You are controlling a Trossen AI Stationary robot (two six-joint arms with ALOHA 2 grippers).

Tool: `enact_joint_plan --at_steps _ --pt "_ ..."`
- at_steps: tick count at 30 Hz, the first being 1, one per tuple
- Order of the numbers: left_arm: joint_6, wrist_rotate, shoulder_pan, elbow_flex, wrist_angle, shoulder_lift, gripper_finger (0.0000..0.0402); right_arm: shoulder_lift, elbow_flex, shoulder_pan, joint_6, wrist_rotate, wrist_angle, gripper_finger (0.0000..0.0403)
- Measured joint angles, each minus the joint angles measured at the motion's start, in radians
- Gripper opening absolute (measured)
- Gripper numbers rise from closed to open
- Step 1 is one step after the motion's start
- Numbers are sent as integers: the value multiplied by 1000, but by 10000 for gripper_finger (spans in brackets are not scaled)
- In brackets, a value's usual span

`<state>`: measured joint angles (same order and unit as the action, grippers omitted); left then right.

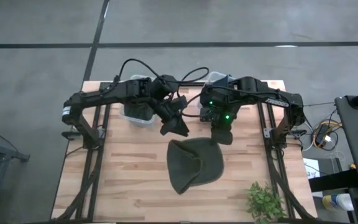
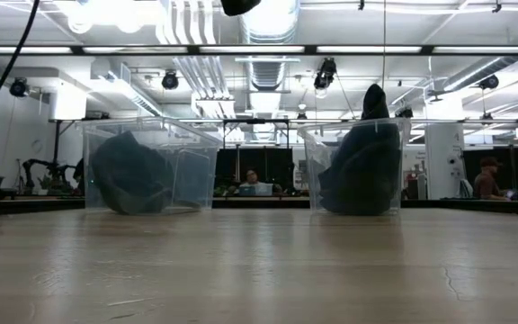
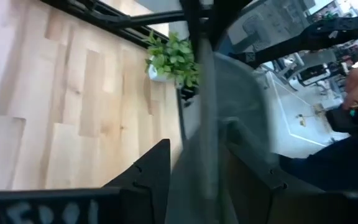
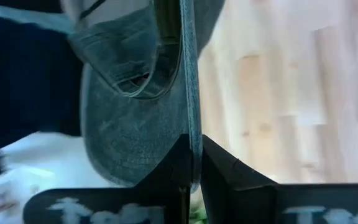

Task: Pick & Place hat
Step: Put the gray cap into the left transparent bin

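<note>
pinching the hat [image 1: 194,163] brim, right tool [image 1: 221,135]

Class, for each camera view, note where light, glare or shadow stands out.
Low view: ceiling lights glare at the top, and the table carries a pale sheen. High view: even light, no hard shadow around the hat; green lamps glow near the right gripper. Right wrist view: that gripper, shut on the hat, shows dark against bright wood.
</note>
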<state>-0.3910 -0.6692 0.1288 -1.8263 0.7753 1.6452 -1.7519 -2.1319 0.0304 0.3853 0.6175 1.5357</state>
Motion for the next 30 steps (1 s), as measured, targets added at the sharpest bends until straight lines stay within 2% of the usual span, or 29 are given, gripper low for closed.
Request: enact_joint_plan --at_steps 13,22,25,29,30 --pt "-4 38 -13 0 3 3 137 0 -1 6 4 -17 -83 12" --pt "-30 54 -13 0 13 3 115 0 -1 12 4 -55 -84 12" --pt "-30 59 -13 0 14 3 89 0 -1 13 4 -62 -85 12" --pt "-29 65 -14 0 17 3 18 0 -1 12 7 -78 -97 12" --pt "-29 67 -13 0 18 3 13 0 -1 12 6 -78 -98 13"
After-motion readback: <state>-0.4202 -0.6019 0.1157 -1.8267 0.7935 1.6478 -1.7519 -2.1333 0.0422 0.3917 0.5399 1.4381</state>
